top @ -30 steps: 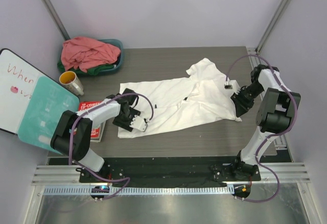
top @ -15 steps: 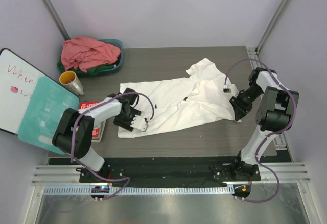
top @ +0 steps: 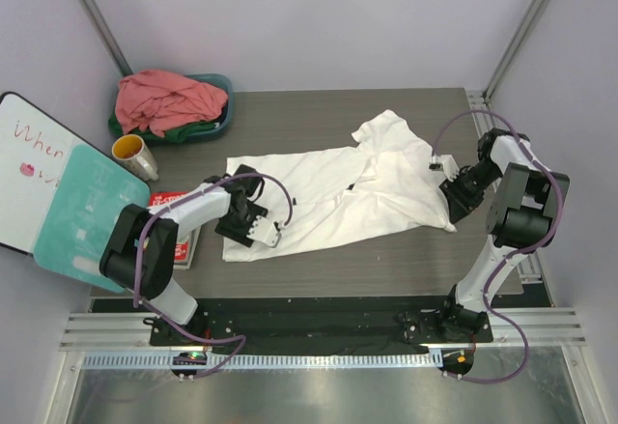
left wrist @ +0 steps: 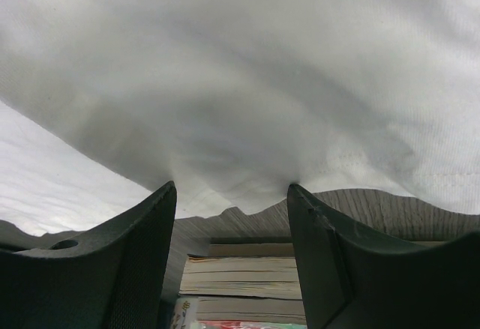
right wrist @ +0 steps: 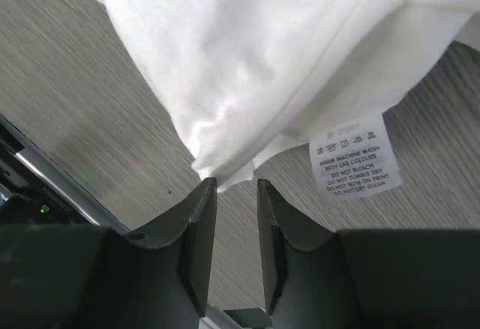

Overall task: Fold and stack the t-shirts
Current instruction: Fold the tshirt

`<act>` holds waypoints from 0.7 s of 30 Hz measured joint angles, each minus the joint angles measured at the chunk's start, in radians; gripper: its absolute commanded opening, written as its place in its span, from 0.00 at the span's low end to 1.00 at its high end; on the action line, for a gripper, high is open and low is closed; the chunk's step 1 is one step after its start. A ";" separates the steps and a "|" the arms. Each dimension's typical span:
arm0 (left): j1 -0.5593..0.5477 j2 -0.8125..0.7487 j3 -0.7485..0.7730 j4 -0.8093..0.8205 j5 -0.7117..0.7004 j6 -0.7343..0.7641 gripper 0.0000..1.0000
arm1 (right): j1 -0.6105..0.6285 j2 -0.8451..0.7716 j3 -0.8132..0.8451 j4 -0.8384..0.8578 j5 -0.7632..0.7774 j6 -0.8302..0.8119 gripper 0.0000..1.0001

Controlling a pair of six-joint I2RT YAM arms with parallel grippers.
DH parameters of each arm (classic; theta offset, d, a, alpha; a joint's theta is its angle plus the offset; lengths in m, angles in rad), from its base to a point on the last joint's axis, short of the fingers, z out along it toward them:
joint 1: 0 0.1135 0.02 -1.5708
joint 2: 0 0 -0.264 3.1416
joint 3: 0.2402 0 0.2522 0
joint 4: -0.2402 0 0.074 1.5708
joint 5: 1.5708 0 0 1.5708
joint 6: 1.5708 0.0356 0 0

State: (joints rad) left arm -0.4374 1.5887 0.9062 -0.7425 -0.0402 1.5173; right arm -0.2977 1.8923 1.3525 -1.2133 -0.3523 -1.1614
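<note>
The white t-shirt (top: 338, 192) lies spread and rumpled across the middle of the table. My left gripper (top: 263, 234) (left wrist: 232, 186) sits at its near-left hem, open, with the cloth's edge resting against the fingertips and only table and books showing between them. At the shirt's near-right corner, my right gripper (top: 453, 213) (right wrist: 236, 181) is open by a narrow gap, and the cloth corner (right wrist: 225, 164) touches the tips. The salmon-pink t-shirt (top: 164, 98) is heaped at the back left, with the dark green one (top: 198, 131) peeking out beneath it.
The teal basin (top: 224, 84) holds the two other shirts. A mug (top: 135, 155), a whiteboard (top: 29, 163), a teal board (top: 87, 212) and a stack of books (top: 174, 202) (left wrist: 247, 284) stand along the left. A care label (right wrist: 352, 157) hangs from the white shirt.
The right wrist shifted slightly left and then back right by the shirt's corner. The left arm has barely moved.
</note>
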 measured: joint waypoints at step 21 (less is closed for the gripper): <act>-0.002 0.043 0.034 -0.019 0.000 0.001 0.62 | 0.002 0.050 0.047 -0.103 -0.069 -0.031 0.31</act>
State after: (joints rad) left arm -0.4393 1.6321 0.9405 -0.7616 -0.0399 1.5181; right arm -0.2962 1.9423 1.3991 -1.3163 -0.4217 -1.1927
